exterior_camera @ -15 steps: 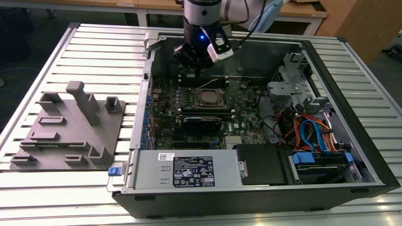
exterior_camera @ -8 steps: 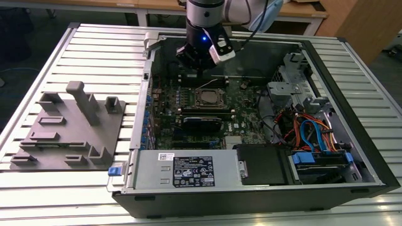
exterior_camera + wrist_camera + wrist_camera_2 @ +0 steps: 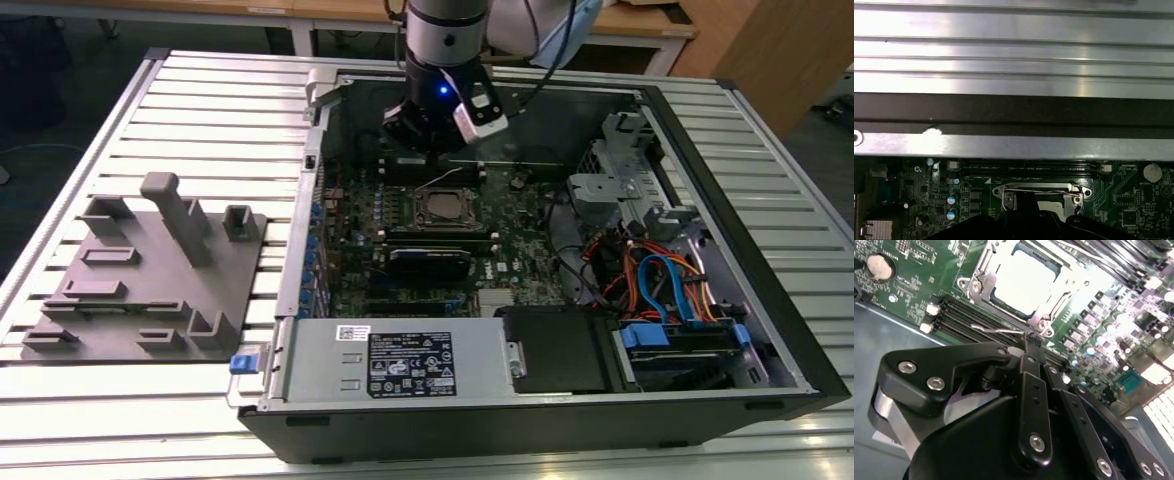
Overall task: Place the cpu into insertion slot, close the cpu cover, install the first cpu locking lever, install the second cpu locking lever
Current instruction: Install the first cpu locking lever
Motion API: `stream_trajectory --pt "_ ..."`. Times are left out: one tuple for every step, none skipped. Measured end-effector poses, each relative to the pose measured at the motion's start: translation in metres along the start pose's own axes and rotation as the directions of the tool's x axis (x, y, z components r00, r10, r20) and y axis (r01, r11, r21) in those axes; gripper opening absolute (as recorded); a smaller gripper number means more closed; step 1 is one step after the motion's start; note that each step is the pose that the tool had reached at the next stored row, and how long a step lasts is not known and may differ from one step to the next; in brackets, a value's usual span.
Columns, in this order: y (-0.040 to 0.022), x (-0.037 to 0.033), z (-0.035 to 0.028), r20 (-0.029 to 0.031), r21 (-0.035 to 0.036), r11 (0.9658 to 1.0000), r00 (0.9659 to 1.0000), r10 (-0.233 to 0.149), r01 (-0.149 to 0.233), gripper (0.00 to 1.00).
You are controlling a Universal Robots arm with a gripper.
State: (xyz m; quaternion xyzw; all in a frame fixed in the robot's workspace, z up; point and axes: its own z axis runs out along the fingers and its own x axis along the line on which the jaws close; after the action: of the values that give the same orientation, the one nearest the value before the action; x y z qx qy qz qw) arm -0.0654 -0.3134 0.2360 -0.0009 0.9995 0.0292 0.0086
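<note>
The cpu (image 3: 1024, 282), a silver-topped square, lies in the insertion slot (image 3: 447, 208) on the green motherboard. The cpu cover (image 3: 985, 260), a silver frame, lies down around it. A thin wire locking lever (image 3: 996, 331) runs from the socket's edge over the memory slots and rises toward my gripper in the exterior view. My gripper (image 3: 1030, 340) hangs just behind the socket (image 3: 430, 152), its black fingers (image 3: 1026, 370) pressed together. The tips meet the lever's free end; the wire is not clamped. In the first wrist view the cover (image 3: 1036, 189) sits beyond the gripper's dark body.
The open computer case (image 3: 747, 250) lies on a slatted metal table (image 3: 200, 90). Black memory slots (image 3: 961, 315) run beside the socket. Coloured cables (image 3: 654, 280) and a drive cage fill the exterior view's right. A power supply (image 3: 400, 365) sits in front. A grey fixture plate (image 3: 147, 270) stands on the left.
</note>
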Motion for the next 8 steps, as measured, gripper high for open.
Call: stream_trajectory --pt "-0.0001 -0.0006 0.0013 0.0000 0.0000 1.0000 1.0000 0.000 0.000 0.11" --pt "-0.0001 -0.0011 0.0024 0.0000 0.0000 1.0000 1.0000 0.000 0.000 0.11" --pt "-0.0002 -0.0017 0.0032 -0.0001 0.0001 1.0000 1.0000 0.000 0.000 0.11" --pt "-0.0002 -0.0022 0.0040 0.0000 0.0001 1.0000 1.0000 0.000 0.000 0.11" --pt "0.0000 -0.0029 0.0045 -0.0001 0.0002 1.0000 1.0000 0.000 0.000 0.11" --pt "0.0001 -0.0035 0.0049 -0.0001 0.0002 1.0000 1.0000 0.000 0.000 0.11" --pt "0.0004 -0.0041 0.0052 -0.0001 0.0001 1.0000 1.0000 0.000 0.000 0.11" --pt "0.0009 -0.0045 0.0055 0.0000 0.0001 1.0000 1.0000 0.000 0.000 0.11"
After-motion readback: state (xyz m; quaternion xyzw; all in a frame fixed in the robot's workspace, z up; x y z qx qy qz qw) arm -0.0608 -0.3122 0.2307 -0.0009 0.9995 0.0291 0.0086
